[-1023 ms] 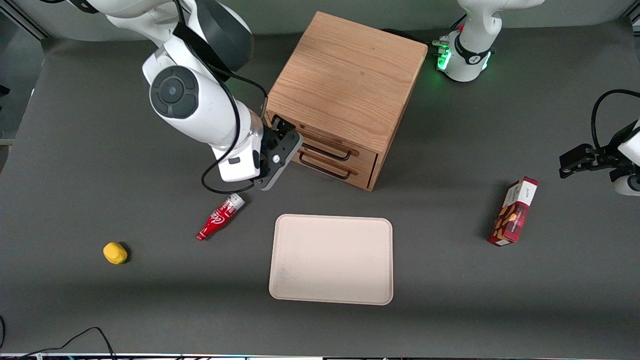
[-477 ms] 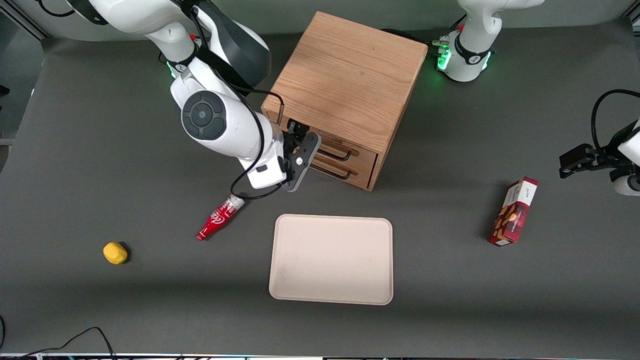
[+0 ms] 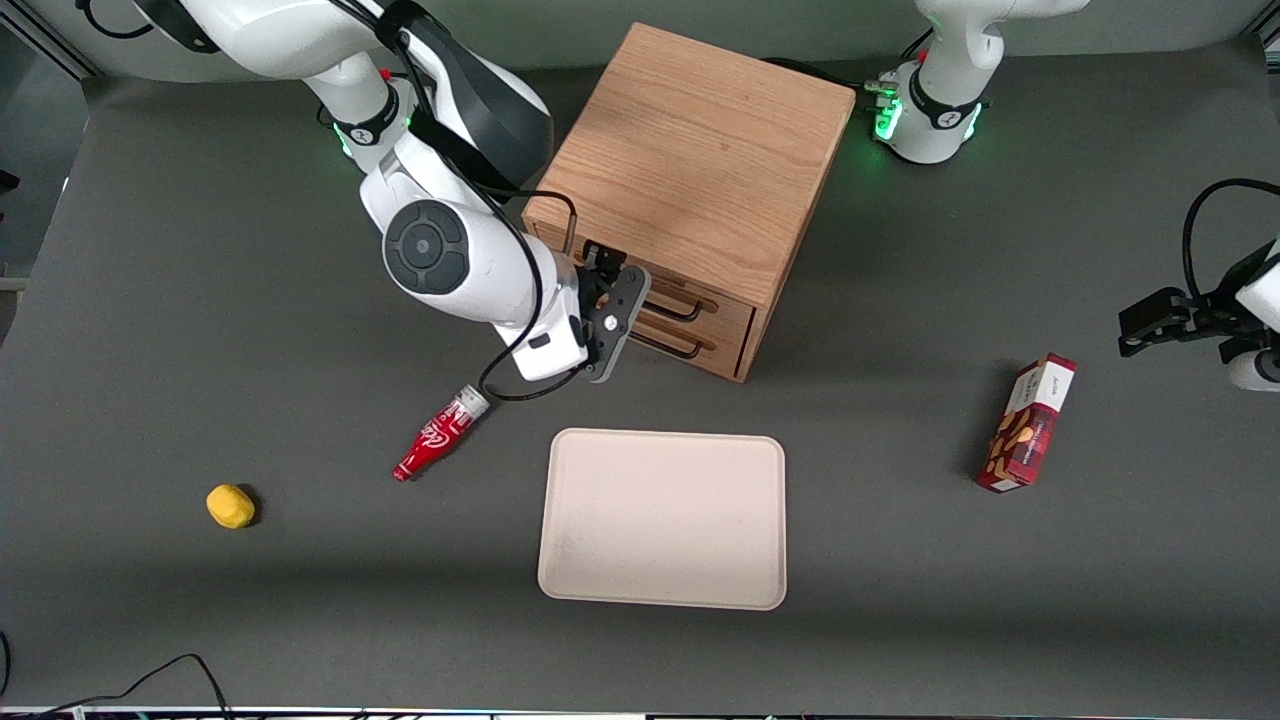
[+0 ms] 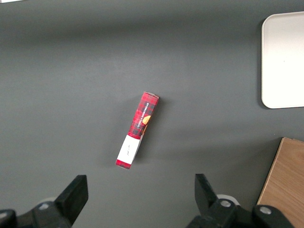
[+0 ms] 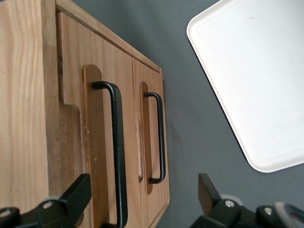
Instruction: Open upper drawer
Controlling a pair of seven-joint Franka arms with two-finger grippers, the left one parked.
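- Upper drawer [image 5: 102, 142] sits closed in the oak cabinet [image 3: 690, 150], its front edge flush; bare table [image 3: 900, 400] lies before it.
- Gripper [image 3: 612, 300] moves down in front of the drawer's handle [image 5: 116, 152] (fingers spread wide, holding nothing).

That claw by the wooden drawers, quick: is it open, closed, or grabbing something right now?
Claw: open, holding nothing, its fingers spread in front of the upper drawer, higher than its black handle.
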